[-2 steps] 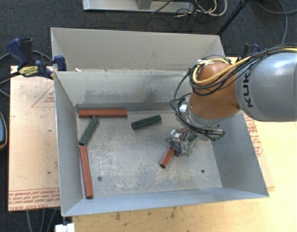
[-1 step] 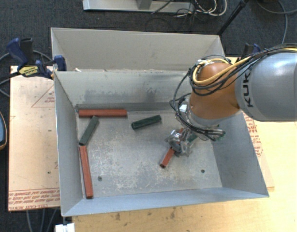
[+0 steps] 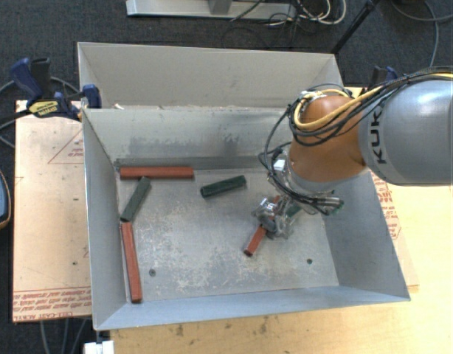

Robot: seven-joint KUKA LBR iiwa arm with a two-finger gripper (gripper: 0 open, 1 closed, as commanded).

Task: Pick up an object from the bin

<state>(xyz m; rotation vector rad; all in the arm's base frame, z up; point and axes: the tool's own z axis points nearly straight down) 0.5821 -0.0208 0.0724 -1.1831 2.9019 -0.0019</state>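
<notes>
Jaws of the gripper [image 3: 274,220] sit at a short red stick's [image 3: 253,243] upper end, probably to grasp it. Their opening cannot be told.

A long red bar [image 3: 156,172] lies flat at the back, a dark green stick [image 3: 136,199] slants just below its left part, another red bar [image 3: 130,262] runs along the left side, and a stubby dark green block [image 3: 223,187] sits apart, nearer the middle.

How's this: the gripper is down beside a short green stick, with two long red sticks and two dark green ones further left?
One slip: the camera view shows the short stick beside the gripper is red, not green. The long red sticks and dark green ones do lie further left.
</notes>
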